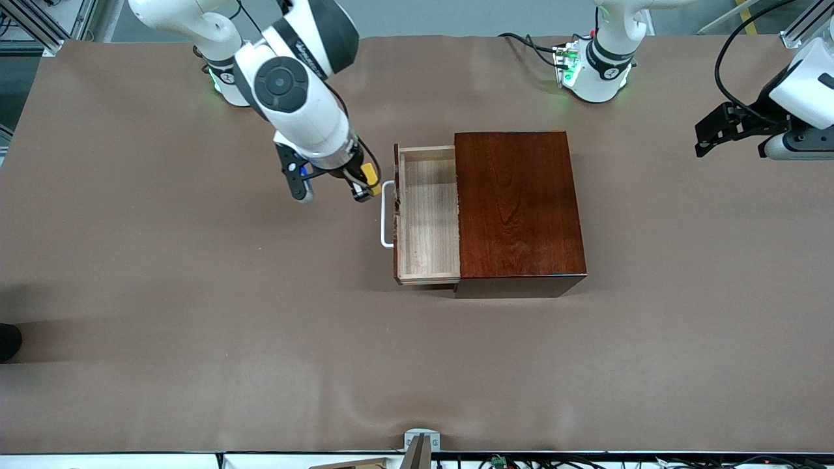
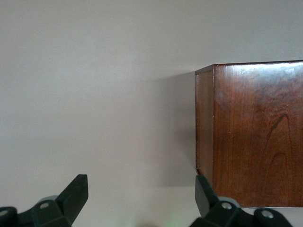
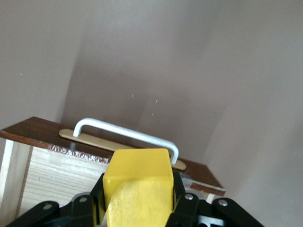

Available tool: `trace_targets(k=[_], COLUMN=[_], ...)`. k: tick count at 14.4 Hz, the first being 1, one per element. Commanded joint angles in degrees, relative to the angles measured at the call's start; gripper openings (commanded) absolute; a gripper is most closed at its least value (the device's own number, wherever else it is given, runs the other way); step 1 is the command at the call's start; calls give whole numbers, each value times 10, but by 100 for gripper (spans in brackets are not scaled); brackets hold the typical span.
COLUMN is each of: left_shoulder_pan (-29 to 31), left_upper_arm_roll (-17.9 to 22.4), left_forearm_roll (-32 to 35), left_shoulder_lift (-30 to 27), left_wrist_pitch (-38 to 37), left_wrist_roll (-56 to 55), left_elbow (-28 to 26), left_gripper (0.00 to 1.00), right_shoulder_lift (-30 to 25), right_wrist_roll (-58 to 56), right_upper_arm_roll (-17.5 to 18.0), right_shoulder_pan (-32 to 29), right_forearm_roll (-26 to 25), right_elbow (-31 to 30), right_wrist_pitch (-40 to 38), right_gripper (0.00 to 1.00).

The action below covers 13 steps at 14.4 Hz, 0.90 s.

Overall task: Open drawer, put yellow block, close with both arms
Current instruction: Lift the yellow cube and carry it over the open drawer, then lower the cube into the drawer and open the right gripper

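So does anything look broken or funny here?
Yes: the drawer has rough, chipped wood along the inside top edge of its front, near the white handle. Otherwise the right gripper holds the yellow block squarely, and the left gripper waits open.

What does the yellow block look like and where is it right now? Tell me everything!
The yellow block is a small, bright yellow cube with plain, smooth faces and no marks. The right gripper is shut on it, one black finger pressing on each side, so it hangs in the air and touches nothing else. It sits level between the fingers, over the bare table just beside the white handle of the open drawer. It is not in the drawer yet.
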Motion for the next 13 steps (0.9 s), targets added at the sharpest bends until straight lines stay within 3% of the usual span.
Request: trace_targets(k=[1,8,13], left_shoulder_pan=[2,5,5], left_upper_arm_roll=[-3,-3,-3], left_forearm_roll=[-2,-2,-2], left_shoulder_lift=[-3,-3,-2], left_wrist_pitch=[5,5,6], left_wrist_roll=[0,0,0], left_elbow=[-3,-4,-4], left_gripper=[100,100,100], right_shoulder_lift=[31,93,122], right_wrist_roll=[56,148,169], right_upper_arm_roll=[-7,-7,-7], right_shoulder_pan=[25,60,79], right_forearm_roll=[13,12,11], right_elbow=[25,78,76], right_wrist_pitch=[26,63,106], right_gripper=[27,27,27])
